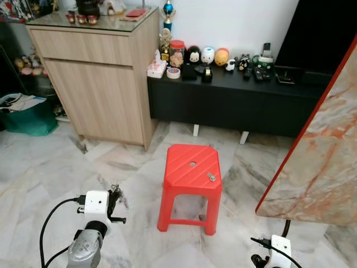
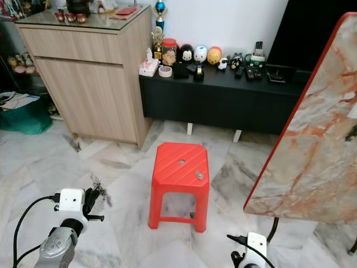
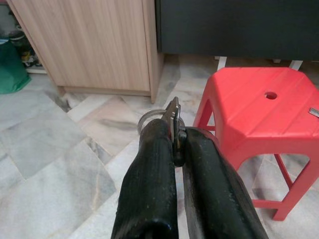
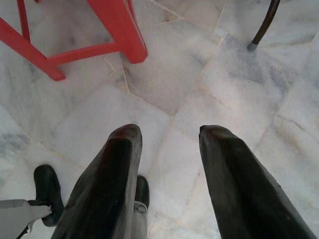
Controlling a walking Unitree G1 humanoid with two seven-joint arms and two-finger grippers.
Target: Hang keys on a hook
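On the marble floor [image 1: 50, 173] stood a red stool [image 1: 191, 167] with a small metal thing [image 1: 211, 177] lying near its right front edge. The left gripper [image 3: 175, 144] was just left of the stool, its fingers pinching the keys [image 3: 171, 119] and their ring. The right gripper [image 4: 169, 137] hung low with its fingers spread apart. A jar [image 1: 177, 53] on the black bench [image 1: 234, 95] had snacks in it. Open floor lay between the stool and the wood cabinet [image 1: 95, 78].
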